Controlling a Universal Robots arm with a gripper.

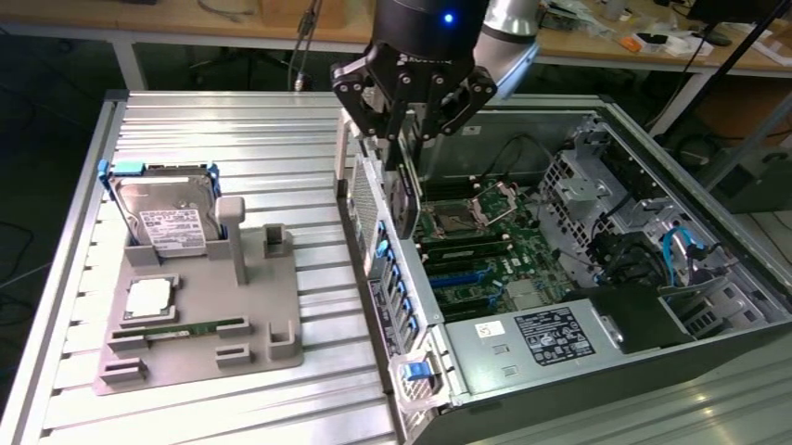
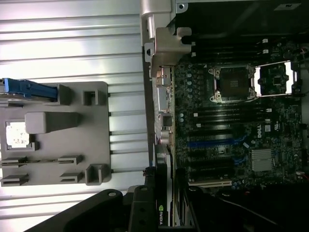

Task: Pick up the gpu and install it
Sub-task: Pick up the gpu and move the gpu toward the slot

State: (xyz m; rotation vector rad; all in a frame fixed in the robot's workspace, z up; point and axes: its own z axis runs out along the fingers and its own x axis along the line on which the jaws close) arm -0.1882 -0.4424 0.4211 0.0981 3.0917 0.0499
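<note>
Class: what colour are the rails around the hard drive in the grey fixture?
The rails on the hard drive are blue; the exterior view shows them best.

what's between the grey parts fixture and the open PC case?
Nothing: a bare strip of ribbed metal tabletop separates the grey fixture from the PC case, seen in exterior and wrist views. The hand holds the gpu over the case.

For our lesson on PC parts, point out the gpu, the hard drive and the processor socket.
gpu [image 1: 402,190], exterior view: middle of the dark hanging card.
hard drive [image 1: 170,225], exterior view: its white label.
processor socket [image 2: 234,83], wrist view: the dark square centre.
</note>
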